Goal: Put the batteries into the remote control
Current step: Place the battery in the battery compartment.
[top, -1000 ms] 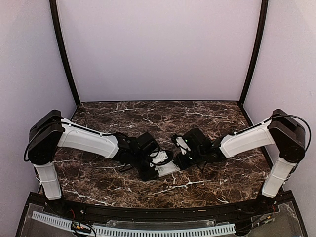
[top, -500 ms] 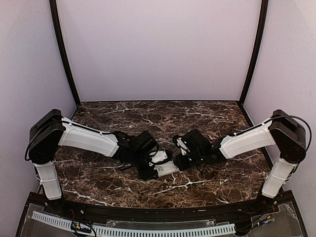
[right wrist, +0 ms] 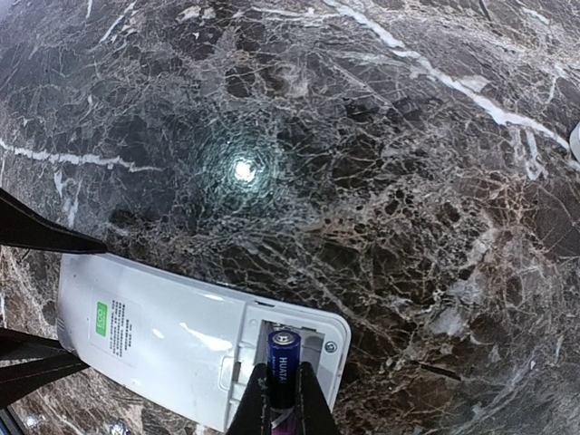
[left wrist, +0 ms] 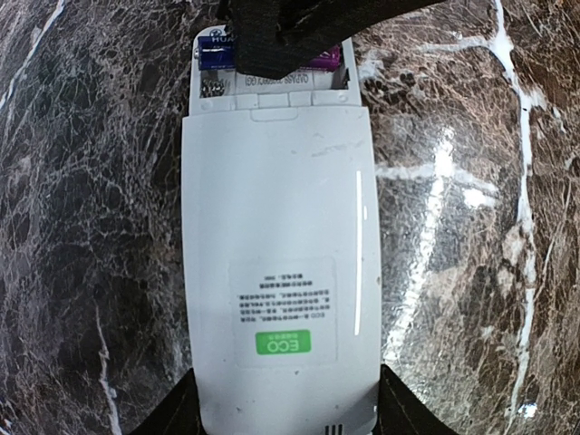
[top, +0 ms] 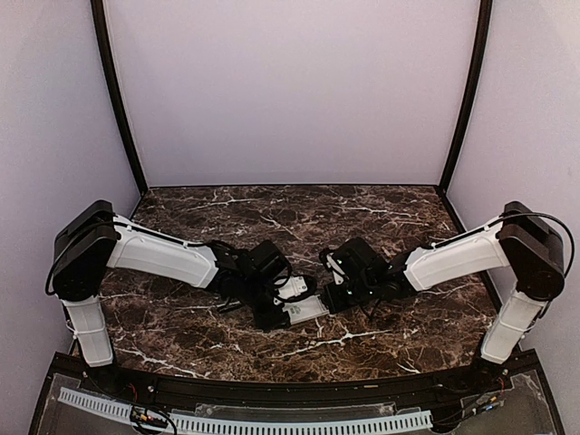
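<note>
The white remote control (left wrist: 279, 272) lies back side up on the marble table, its battery bay open at the far end; it also shows in the top view (top: 302, 310) and the right wrist view (right wrist: 172, 344). My left gripper (left wrist: 285, 419) is shut on the remote's sides near its end with the green ECO label (left wrist: 282, 342). My right gripper (right wrist: 281, 403) is shut and presses its fingertips on the battery (right wrist: 282, 362) lying in the open bay. A blue and purple battery (left wrist: 272, 60) shows in the bay under the right gripper's dark fingers (left wrist: 272, 36).
Dark marble table (top: 299, 217) between purple walls. A small white piece (right wrist: 575, 140) shows at the right edge of the right wrist view. Both arms meet at the table's middle front.
The right gripper has moved only slightly, at the remote's open end. The left arm and the remote have hardly moved.
</note>
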`<state>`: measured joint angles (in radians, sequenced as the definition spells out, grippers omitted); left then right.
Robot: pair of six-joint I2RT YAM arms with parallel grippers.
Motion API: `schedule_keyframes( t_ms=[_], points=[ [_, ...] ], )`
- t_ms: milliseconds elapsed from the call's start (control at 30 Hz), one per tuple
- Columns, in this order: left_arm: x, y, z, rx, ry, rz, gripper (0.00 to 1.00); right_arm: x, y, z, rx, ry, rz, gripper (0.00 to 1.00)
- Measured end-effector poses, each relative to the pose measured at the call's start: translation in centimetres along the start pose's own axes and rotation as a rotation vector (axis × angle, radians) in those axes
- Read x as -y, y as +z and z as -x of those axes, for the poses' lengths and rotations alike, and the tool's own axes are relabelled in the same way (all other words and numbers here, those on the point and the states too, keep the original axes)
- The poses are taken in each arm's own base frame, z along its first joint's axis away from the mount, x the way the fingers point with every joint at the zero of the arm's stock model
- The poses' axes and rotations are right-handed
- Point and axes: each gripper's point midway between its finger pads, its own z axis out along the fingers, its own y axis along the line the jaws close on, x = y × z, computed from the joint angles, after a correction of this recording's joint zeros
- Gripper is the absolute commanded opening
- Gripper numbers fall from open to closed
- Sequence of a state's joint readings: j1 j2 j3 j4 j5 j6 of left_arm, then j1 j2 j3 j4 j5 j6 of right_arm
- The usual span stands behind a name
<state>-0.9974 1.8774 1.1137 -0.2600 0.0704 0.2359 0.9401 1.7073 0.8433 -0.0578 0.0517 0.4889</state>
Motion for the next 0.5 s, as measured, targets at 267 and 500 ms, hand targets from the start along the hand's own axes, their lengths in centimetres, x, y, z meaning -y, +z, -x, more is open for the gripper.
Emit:
schedule_keyframes(
  t_ms=[267,500],
  points=[
    [-0.01,0.0,0.01,0.0,0.002,0.001,0.0,0.07,0.02,-0.05,-0.002,0.028,-0.009,0.11],
    [-0.03,0.0,0.0,0.0,0.004,0.002,0.0,0.02,0.28,-0.16,-0.019,0.056,-0.024,0.12]
  ],
)
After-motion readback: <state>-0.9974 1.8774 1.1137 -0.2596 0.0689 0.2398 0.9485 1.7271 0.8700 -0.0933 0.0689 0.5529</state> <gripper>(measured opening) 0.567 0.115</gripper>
